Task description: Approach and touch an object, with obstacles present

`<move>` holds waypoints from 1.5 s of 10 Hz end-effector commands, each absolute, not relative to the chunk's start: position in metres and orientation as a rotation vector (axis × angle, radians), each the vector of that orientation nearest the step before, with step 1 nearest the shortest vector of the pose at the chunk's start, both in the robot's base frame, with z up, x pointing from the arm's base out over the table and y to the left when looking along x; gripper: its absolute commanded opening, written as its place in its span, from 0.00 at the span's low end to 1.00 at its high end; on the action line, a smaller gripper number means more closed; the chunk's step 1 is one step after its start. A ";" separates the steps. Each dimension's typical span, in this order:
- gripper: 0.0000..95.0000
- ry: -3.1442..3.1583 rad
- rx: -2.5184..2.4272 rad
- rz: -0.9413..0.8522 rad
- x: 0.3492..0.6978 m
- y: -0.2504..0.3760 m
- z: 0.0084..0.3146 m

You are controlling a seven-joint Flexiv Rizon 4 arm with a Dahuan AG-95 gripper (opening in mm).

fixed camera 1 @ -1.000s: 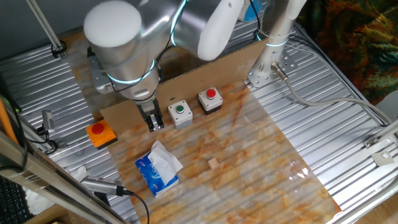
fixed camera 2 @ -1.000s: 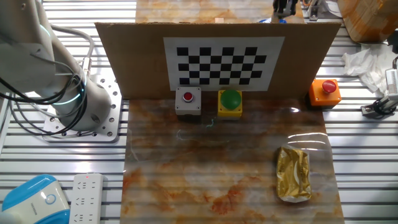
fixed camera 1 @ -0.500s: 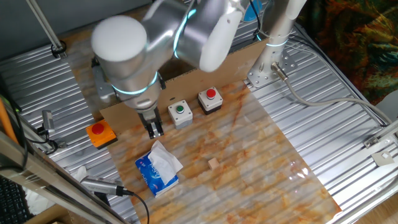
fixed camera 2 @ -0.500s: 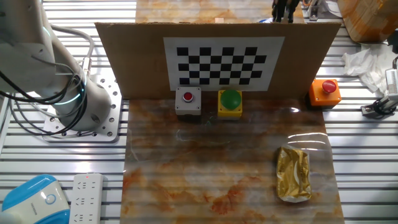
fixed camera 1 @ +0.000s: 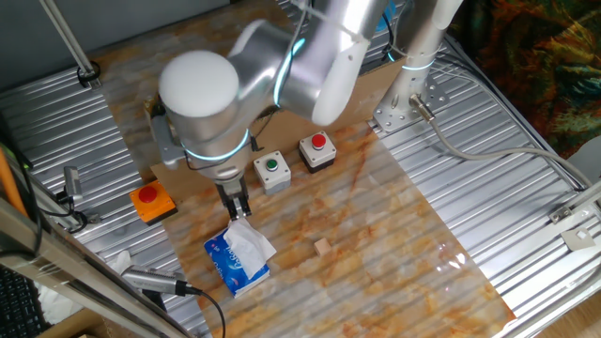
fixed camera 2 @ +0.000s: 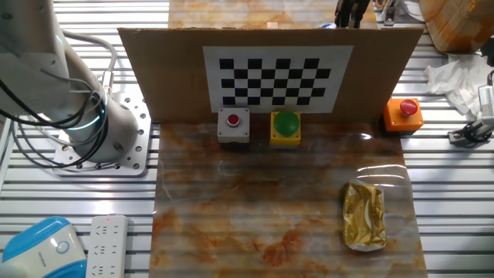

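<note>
My gripper (fixed camera 1: 237, 208) hangs from the grey arm and points down, its fingers close together and holding nothing. It is just above the white tissue that sticks out of the blue tissue pack (fixed camera 1: 238, 256) at the near left of the marble board. I cannot tell whether it touches the tissue. In the other fixed view only the dark fingertips (fixed camera 2: 351, 9) show, above the top edge of the cardboard wall (fixed camera 2: 154, 69).
A green button box (fixed camera 1: 272, 170) and a red button box (fixed camera 1: 317, 149) stand by the cardboard strip behind the gripper. An orange button box (fixed camera 1: 152, 202) lies to the left. A small wooden cube (fixed camera 1: 322, 247) sits mid-board. A gold packet (fixed camera 2: 364, 216) shows in the other view.
The gripper has moved toward the near side and down, from beside the green button box to just over the tissue pack. Nothing else moved.
</note>
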State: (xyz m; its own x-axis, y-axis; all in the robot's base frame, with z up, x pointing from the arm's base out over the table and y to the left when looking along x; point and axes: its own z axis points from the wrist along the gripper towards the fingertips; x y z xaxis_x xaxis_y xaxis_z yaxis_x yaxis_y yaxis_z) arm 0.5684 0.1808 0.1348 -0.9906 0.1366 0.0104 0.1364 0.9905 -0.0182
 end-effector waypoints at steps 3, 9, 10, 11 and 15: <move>0.00 -3.140 -0.220 0.025 0.565 0.180 0.123; 0.00 -3.176 -0.222 0.051 0.563 0.183 0.093; 0.00 -3.181 -0.223 0.046 0.562 0.184 0.092; 0.00 -3.185 -0.219 0.050 0.562 0.184 0.091; 0.00 -3.186 -0.216 0.039 0.568 0.186 0.093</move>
State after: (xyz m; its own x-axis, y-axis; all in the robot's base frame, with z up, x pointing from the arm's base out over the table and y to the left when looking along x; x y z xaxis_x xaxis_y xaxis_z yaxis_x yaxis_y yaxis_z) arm 0.5684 0.1853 0.0931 -0.9895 0.1357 -0.0505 0.1369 0.9904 -0.0207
